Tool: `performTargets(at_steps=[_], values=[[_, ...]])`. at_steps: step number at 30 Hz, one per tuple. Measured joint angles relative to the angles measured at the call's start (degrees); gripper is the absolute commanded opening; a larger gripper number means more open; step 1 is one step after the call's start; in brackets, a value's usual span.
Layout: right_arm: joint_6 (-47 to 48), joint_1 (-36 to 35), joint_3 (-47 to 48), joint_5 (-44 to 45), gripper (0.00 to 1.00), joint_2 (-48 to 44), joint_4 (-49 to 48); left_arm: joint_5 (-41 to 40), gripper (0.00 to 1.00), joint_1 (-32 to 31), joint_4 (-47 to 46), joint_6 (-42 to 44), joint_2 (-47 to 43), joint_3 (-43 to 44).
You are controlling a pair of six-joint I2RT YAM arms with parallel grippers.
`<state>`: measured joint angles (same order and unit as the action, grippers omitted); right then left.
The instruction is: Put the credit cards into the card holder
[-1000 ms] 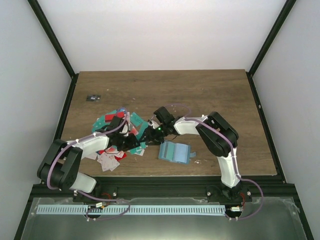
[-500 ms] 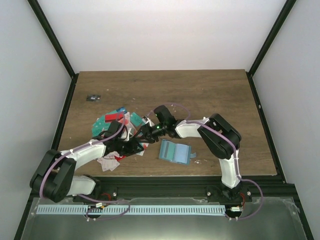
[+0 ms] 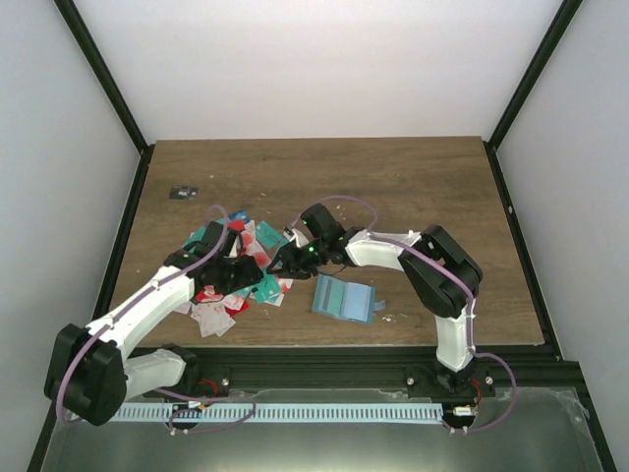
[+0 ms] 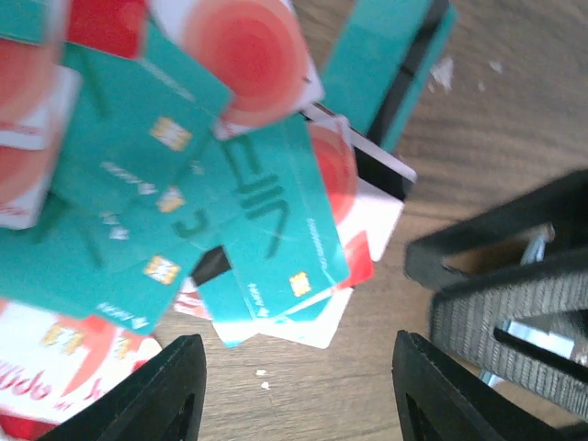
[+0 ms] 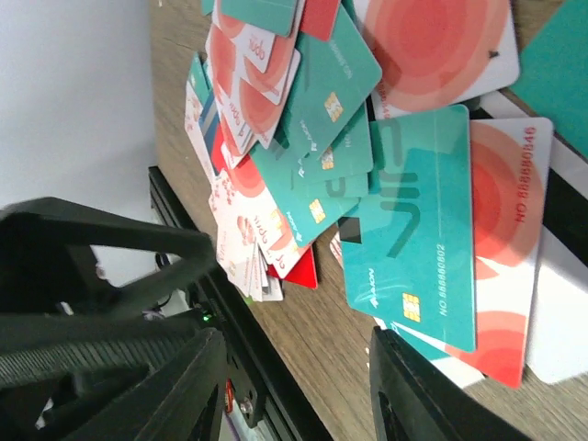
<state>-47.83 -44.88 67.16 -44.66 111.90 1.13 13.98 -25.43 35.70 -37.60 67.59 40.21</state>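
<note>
The credit cards [image 3: 228, 258] lie in a loose heap of red, teal and white pieces left of the table's middle. They fill the upper part of the left wrist view [image 4: 184, 184] and of the right wrist view [image 5: 404, 230]. The card holder [image 3: 342, 297], teal-blue and unfolded, lies flat just right of the heap. My left gripper [image 3: 252, 279] [image 4: 299, 395] hangs open over bare wood at the heap's near right edge, nothing between its fingers. From the right, my right gripper [image 3: 278, 265] [image 5: 294, 395] faces it, open and empty, close to the same edge of the heap.
A small dark object [image 3: 183, 192] lies near the far left of the wooden table [image 3: 393, 187]. Black frame rails run along the table's sides. The right gripper's fingers [image 4: 514, 303] show close by in the left wrist view.
The left gripper's jaws have opened wider, and the left arm's elbow has swung outward toward the near left. The right gripper has shifted slightly left toward the heap.
</note>
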Motion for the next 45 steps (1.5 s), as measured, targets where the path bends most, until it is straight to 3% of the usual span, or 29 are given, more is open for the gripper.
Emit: performTargets(at_steps=[6,13,21,31,45], values=[[0.0,-1.1,0.0,2.4,0.45,-1.0,2.3,-7.4,0.66,3.0,6.9,-4.5,-3.0,1.1],[-3.0,-3.1,0.0,3.2,0.44,-1.0,0.8,-4.4,0.68,13.9,3.5,-13.6,-7.4,-4.0],[-4.8,-3.0,-1.2,3.9,0.44,-0.9,-2.5,-3.5,0.63,14.4,-7.9,-28.8,-11.3,-11.0],[-5.1,-0.1,-11.1,3.7,0.44,-3.5,-4.6,-6.0,0.54,14.4,-24.7,-46.2,-15.0,-24.9],[-1.4,3.3,-13.0,1.6,0.44,-6.5,-3.4,-8.9,0.44,14.5,-41.7,-55.5,-16.1,-33.6]])
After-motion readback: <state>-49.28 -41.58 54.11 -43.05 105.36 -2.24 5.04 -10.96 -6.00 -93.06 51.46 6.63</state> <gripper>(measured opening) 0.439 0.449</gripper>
